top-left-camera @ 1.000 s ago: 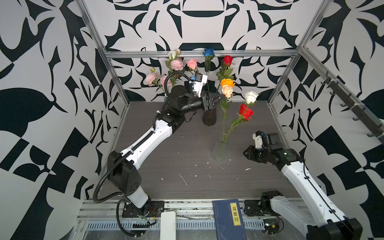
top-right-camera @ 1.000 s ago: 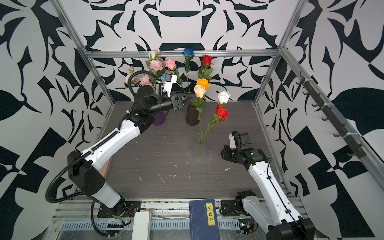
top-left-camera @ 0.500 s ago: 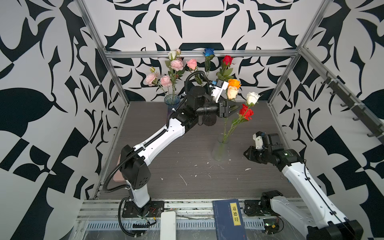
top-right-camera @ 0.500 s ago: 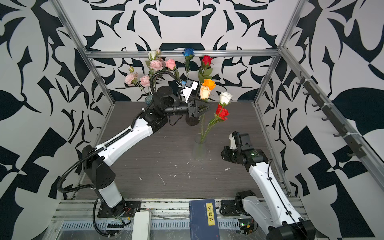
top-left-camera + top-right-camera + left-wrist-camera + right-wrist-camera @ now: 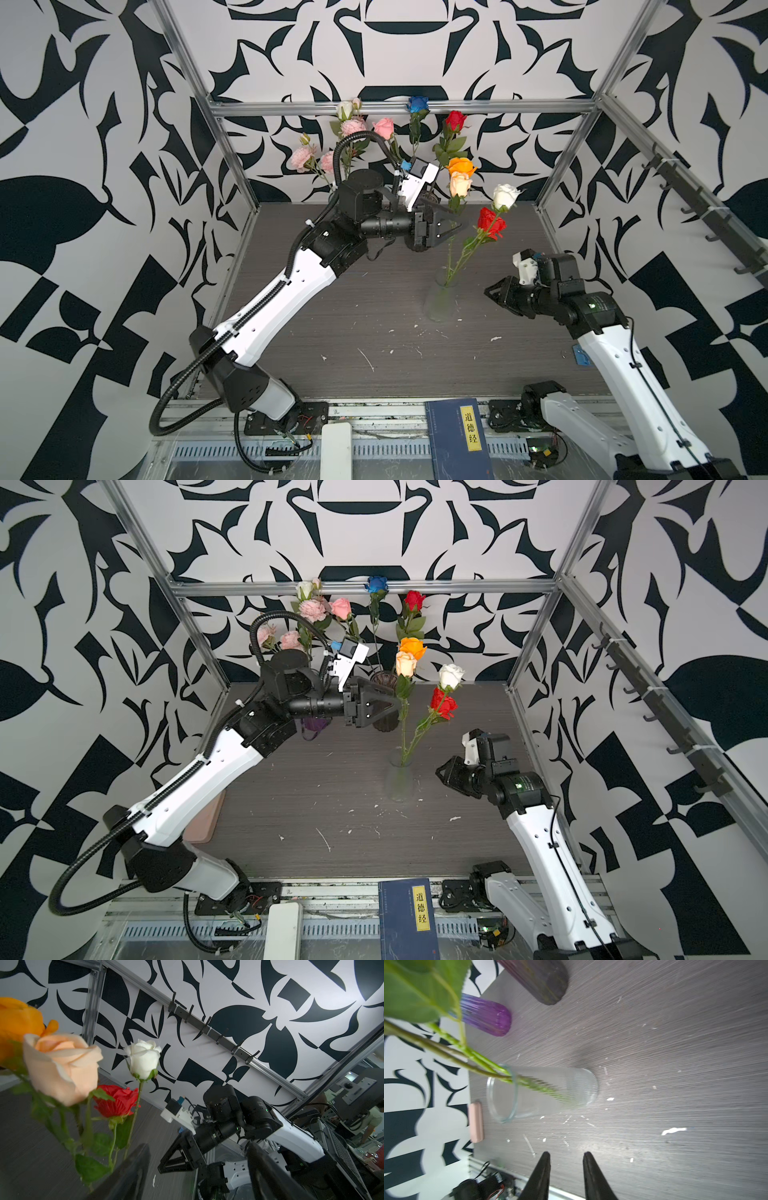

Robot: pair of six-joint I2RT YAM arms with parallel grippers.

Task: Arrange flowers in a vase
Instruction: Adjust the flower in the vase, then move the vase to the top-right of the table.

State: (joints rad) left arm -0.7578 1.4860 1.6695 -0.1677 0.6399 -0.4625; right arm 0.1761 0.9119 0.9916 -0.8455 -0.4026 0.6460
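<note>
Holding my left tool [image 5: 462,220] wide open and empty just beside the peach rose [image 5: 460,184] lets its stem stand free in the clear vase [image 5: 441,297] on the table [image 5: 374,316], while my right tool [image 5: 566,1153], narrowly parted and empty, sits near, I'd say to steady it.

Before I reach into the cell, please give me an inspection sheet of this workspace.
Surface: grey table, dotted with white flecks.
Job's things: clear vase upright, holding orange rose, peach rose, white rose, red rose; more flowers behind, above a purple vase and a dark vase.
Clutter: blue book on the front rail; pink pad at the table edge.
Grippers: left gripper open beside the stems, holding nothing; right gripper slightly open, empty, apart from the vase.
Cables: black hose arches close to the back flowers.
Surroundings: patterned walls, metal frame, hook rail.
</note>
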